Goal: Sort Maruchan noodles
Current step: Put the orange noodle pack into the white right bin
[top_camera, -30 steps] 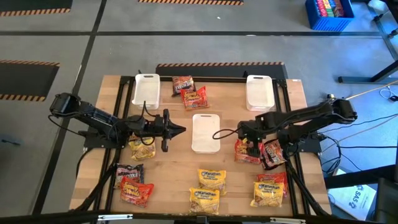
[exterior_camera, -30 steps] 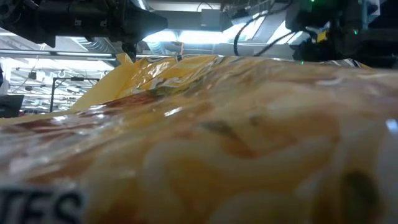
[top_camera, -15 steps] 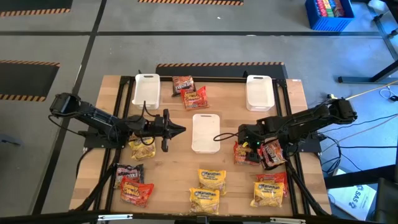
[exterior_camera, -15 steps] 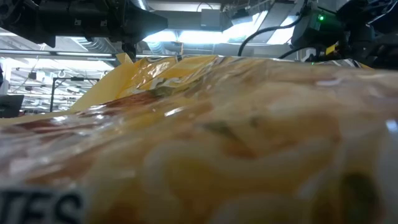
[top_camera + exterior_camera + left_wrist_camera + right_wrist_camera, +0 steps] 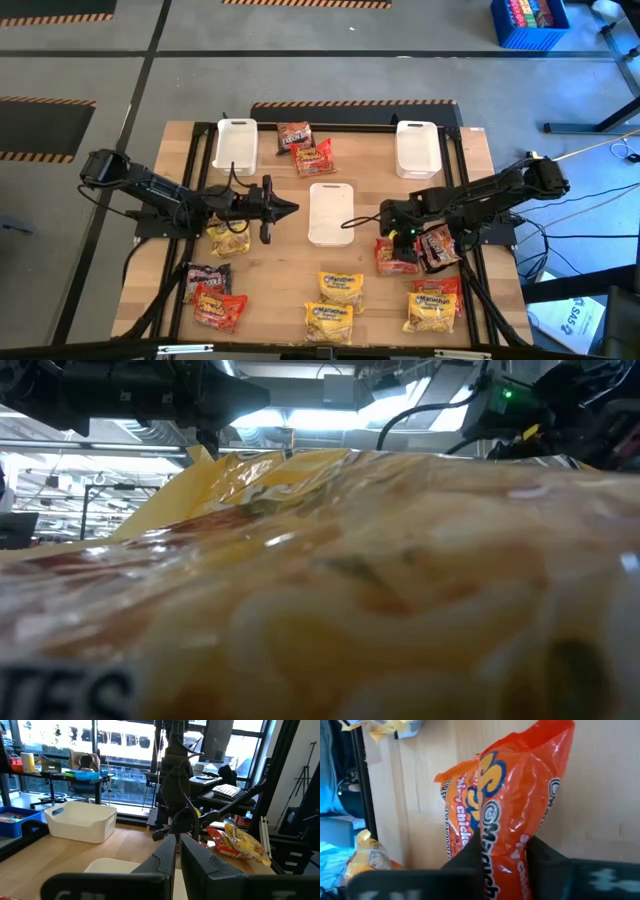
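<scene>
Maruchan noodle packets lie scattered flat on the wooden table: a brown and a red one at the far side, yellow ones near the front, and others at the near left and near right. My right gripper tips down over a red packet and is shut on it; a dark packet lies beside it. My left gripper hovers level and shut, left of the middle white tray, holding nothing. My right gripper pinches the red packet's body between its two fingers. It comes slanting down from above, from the table's right side. The rest of the packet bulges up in a ridge ahead of the fingers.
White trays stand at the far left, the far right and the middle. A yellow packet fills the low view right before the camera. A black frame runs along the table's edges. Bare wood lies between the middle tray and the front packets.
My right gripper has sunk and tipped nose-down onto the red packet at the table's right side, moving a little toward the near edge. My left arm has kept still.
</scene>
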Tool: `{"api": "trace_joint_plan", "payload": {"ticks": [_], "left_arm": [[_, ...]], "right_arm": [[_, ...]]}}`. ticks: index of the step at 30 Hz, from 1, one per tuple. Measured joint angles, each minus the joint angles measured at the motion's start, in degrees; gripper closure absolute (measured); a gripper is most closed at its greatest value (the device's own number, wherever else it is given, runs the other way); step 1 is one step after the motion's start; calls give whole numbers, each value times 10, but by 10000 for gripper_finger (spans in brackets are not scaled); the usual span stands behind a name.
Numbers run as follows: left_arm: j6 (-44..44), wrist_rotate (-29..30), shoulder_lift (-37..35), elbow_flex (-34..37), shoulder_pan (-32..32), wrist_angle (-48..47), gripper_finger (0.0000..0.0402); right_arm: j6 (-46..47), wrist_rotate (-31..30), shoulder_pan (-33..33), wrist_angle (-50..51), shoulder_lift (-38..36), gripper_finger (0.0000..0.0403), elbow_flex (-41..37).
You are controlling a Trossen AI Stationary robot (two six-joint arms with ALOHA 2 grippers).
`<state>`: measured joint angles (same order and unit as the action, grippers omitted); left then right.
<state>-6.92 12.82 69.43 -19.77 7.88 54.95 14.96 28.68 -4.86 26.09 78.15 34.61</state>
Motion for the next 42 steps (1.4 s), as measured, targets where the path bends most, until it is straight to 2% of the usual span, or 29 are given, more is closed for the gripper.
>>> {"api": "trace_joint_plan", "payload": {"ticks": [3, 12, 23, 29, 33, 37, 42], "left_arm": [[0, 0, 0, 0, 0, 0, 382], [0, 0, 0, 0, 0, 0, 382], [0, 1, 0, 0, 0, -2, 382], [0, 2, 0, 0, 0, -3, 382], [0, 2, 0, 0, 0, -3, 382], [0, 2, 0, 0, 0, -5, 382], [0, 2, 0, 0, 0, -5, 382]], "right_arm": [[-16, -3, 0, 0, -4, 391, 0], [-46, -88, -17, 74, -34, 391, 67], [-63, -235, -15, 224, -46, 385, 206], [-94, -354, 1, 331, -46, 389, 296], [-150, -378, 59, 349, -61, 384, 317], [-217, -388, 157, 362, -79, 387, 319], [-361, -401, 285, 330, -87, 386, 319]]}}
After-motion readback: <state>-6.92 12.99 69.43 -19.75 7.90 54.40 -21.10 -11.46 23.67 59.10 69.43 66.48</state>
